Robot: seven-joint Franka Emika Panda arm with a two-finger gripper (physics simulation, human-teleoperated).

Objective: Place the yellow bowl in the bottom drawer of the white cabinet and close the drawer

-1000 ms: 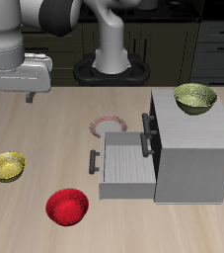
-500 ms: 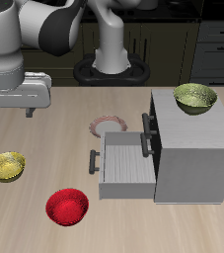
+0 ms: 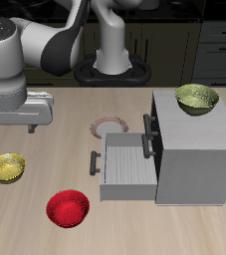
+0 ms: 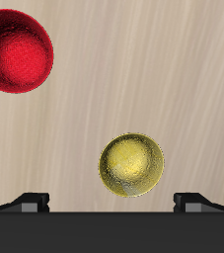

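I see the yellow bowl (image 3: 7, 167) at the lower left of the exterior frame, near the bench (image 3: 45, 234) edge, with bare wood all around it. The red bowl (image 3: 68, 208) sits well apart, lower centre. My pincer (image 3: 12, 127) hangs above the yellow bowl, fingers spread wide and holding nothing. Since half a second ago it has come down and nearer the bowl. The bottom drawer (image 3: 124, 167) of the white cabinet (image 3: 196, 149) stands pulled open at centre. Only the wrist view shows both fingertips (image 4: 30, 201) straddling the bowl's width, not touching it.
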